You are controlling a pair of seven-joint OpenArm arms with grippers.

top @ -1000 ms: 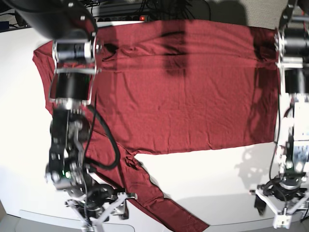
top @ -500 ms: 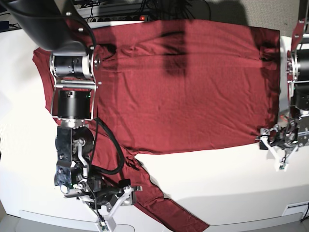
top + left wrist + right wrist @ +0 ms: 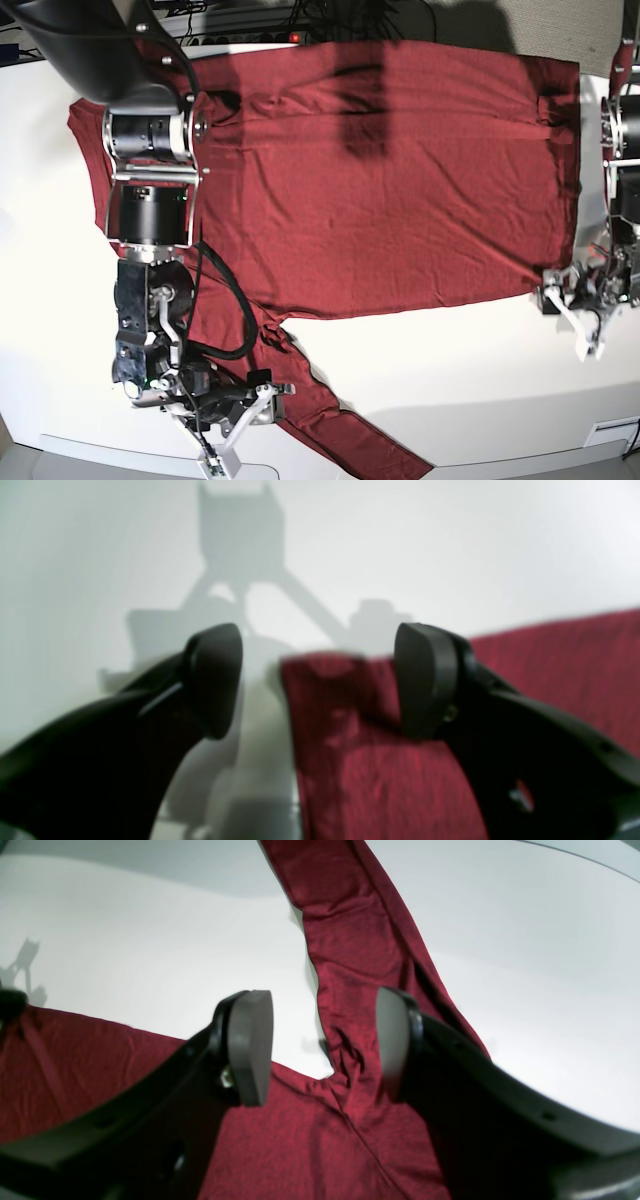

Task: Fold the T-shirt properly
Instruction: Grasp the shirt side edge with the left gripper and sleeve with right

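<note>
Between the gaping, empty right tool lies the T-shirt sleeve; left tool, likewise, straddles its corner.

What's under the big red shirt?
The T-shirt lies spread flat on a white table; bare table shows around its edges and beside the sleeve. Whether anything else lies beneath the cloth cannot be seen, because the cloth covers it.

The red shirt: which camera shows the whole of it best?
The base view: the T-shirt lies spread across the table, one sleeve trailing toward the near edge. The right wrist view shows only that sleeve and armpit; the left wrist view only a blurred hem corner.
</note>
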